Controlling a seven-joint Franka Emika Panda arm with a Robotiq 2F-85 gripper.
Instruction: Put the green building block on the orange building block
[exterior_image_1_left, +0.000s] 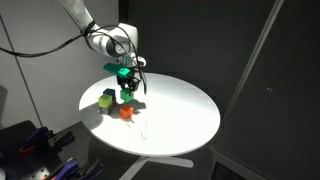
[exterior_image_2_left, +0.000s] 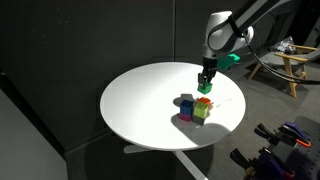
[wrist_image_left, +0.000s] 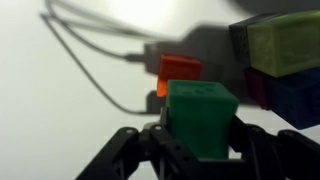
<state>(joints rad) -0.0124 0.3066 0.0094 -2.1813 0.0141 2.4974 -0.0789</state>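
**A:** How many blocks does the wrist view show, counting from the left?

**B:** Four that can be named. There is one orange block (wrist_image_left: 180, 70). Next comes one green block (wrist_image_left: 200, 112) in the middle. At the right edge, one lime block (wrist_image_left: 285, 40) sits beside one blue block (wrist_image_left: 298, 95). A dark patch beside the blue one is too blurred to name.

**A:** And the arm's end?

**B:** There is one gripper (wrist_image_left: 200, 150). Its two fingers (wrist_image_left: 135, 155) are drawn partway in and press the green block's two sides, so the block is in its grasp.

**A:** How does that green block look?

**B:** It is a small cube of deep, slightly bluish green, darker than the lime one. It sits square between the fingers, not tilted.

**A:** Where is it?

**B:** It is held clear of the round white table (exterior_image_1_left: 190, 115). In an exterior view the lime block (exterior_image_1_left: 106, 98) stands to the left on a dark block. Right of it, the green block (exterior_image_1_left: 127, 88) hangs above the orange block (exterior_image_1_left: 126, 112) with a gap between them. From the wrist, the orange block lies just beyond the green one and slightly to the left.
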